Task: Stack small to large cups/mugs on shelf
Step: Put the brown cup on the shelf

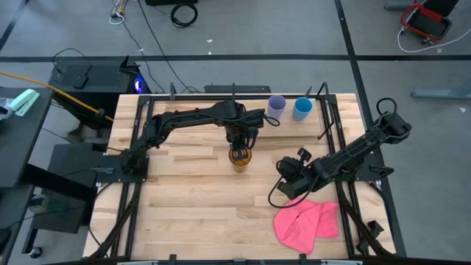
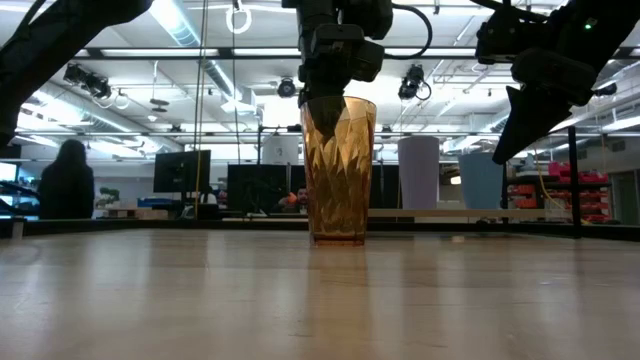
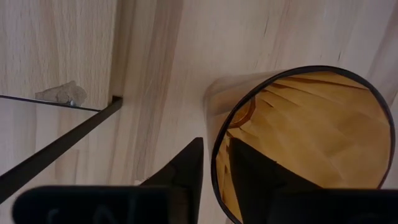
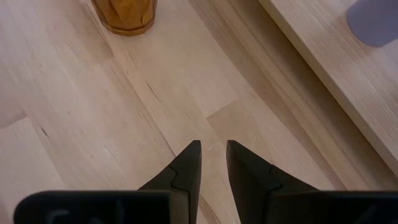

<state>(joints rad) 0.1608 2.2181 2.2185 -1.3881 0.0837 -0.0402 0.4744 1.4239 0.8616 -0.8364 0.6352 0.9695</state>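
Note:
The tall amber ribbed tumbler (image 1: 241, 157) stands upright on its base at the middle of the tabletop; it also shows in the low view (image 2: 340, 180). My left gripper (image 1: 239, 142) comes down onto its rim and is opening at its wall. The lavender-blue cup (image 1: 277, 106) and the bright blue cup (image 1: 302, 109) stand side by side on the shelf (image 1: 206, 104) at the far edge. My right gripper (image 1: 288, 175) hangs part open and empty over the table to the tumbler's right, above the pink cloth's far side. My left gripper has one finger (image 3: 255, 171) inside the tumbler and one finger (image 3: 186, 171) outside, with the wall just below the rim (image 3: 213, 163) between them. The fingers come from above, pointing down. The tumbler stays upright with its base (image 2: 340, 238) on the tabletop.
A pink cloth (image 1: 307, 221) lies crumpled at the near right of the table. Black metal frame rods (image 1: 335, 140) run along the right and left sides. The shelf board shows in the right wrist view (image 4: 336, 62).

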